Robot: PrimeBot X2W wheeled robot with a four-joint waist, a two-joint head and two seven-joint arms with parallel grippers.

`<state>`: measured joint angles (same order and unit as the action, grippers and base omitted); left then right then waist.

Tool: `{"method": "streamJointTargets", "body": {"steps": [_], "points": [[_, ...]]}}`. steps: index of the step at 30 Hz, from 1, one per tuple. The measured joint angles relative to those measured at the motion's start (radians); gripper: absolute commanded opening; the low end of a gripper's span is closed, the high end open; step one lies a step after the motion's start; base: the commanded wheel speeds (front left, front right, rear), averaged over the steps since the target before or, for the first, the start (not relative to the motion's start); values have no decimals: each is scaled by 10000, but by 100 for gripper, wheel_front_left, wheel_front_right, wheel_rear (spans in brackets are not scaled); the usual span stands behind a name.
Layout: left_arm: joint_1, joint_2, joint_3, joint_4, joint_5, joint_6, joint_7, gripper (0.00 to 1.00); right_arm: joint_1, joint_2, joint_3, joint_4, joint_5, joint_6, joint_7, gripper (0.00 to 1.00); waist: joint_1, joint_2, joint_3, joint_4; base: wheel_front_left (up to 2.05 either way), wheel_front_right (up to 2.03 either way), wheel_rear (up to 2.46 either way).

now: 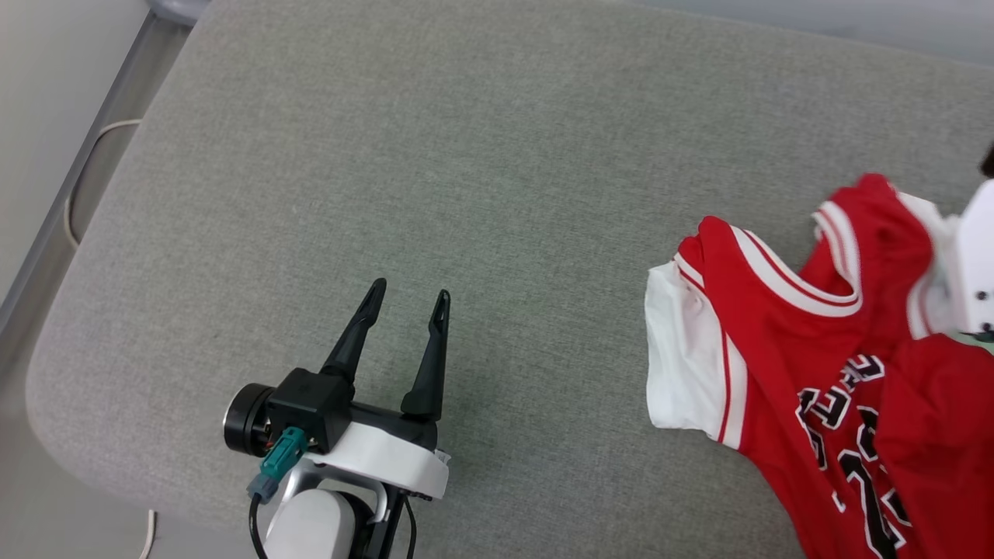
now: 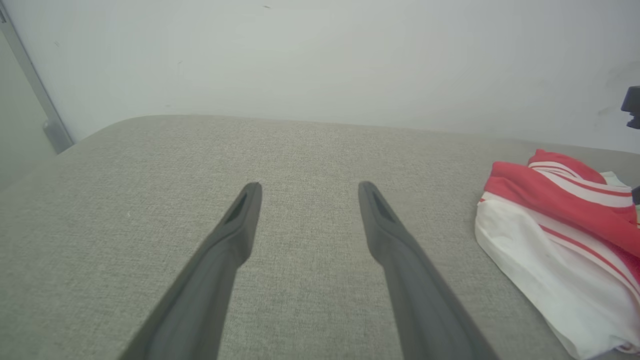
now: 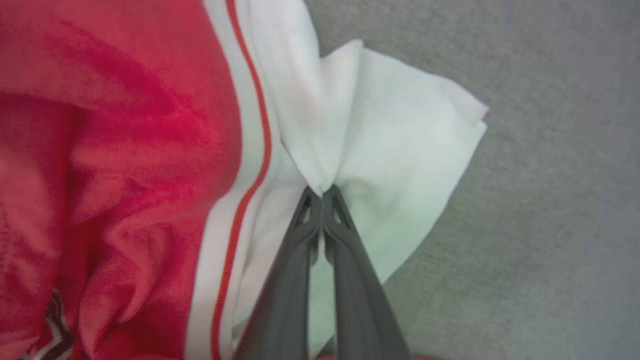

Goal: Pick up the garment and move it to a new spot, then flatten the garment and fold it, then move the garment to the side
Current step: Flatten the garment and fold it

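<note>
The broad grey woven-fabric padded surface [image 1: 497,155] with rounded corners stretches beneath both arms. On it lies the garment [image 1: 776,326], a red jersey-style T-shirt with white short sleeves, red-and-white striped trim and black white-outlined numbers facing up. It is crumpled and sits well off to the right of the left gripper [image 1: 410,293]. One white sleeve [image 1: 687,349] is the part nearest that gripper, yet clearly apart from it.

From the left wrist, the garment [image 2: 550,225] shows to the right of the left gripper [image 2: 307,187]. This gripper's two long dark fingers stand spread apart with only grey cloth between them. The tips do not touch the surface.

In the head view the right arm's pale wrist housing [image 1: 974,264] sits over the garment's far end. From the right wrist, the right gripper [image 3: 322,189] has its fingers pressed together, clamped on a pinched fold of the other white sleeve [image 3: 400,150] right at the tips. The red body of the garment [image 3: 125,150] bunches to the left of these fingers, and the grey surface [image 3: 550,200] lies to their right.
</note>
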<state>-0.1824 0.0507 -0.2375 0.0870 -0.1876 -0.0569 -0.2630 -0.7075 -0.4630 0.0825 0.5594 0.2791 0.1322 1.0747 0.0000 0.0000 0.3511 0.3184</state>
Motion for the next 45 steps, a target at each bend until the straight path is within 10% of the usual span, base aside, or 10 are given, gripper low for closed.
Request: {"method": "streamJointTargets", "body": {"steps": [15,16,17,45], "points": [[194,0,368,56,94,-132,0,100,548,-1093,-836,1057,-1206,-6,-1524,0,0,0,-562,-475,0,0,0],[211,2,408,54,100,-132,0,100,555,-1014,-874,1074,-1262,-8,-1693,65,0,0,-573,-511,0,0,0],[214,0,441,50,100,-132,0,100,562,-918,-917,1083,-1300,-8,-1841,100,0,0,-586,-550,0,0,0],[1044,-8,1737,-111,71,-577,0,100,4874,2433,-1848,-4316,274,-12,-12040,100,0,0,-2466,-2622,0,0,0]]}}
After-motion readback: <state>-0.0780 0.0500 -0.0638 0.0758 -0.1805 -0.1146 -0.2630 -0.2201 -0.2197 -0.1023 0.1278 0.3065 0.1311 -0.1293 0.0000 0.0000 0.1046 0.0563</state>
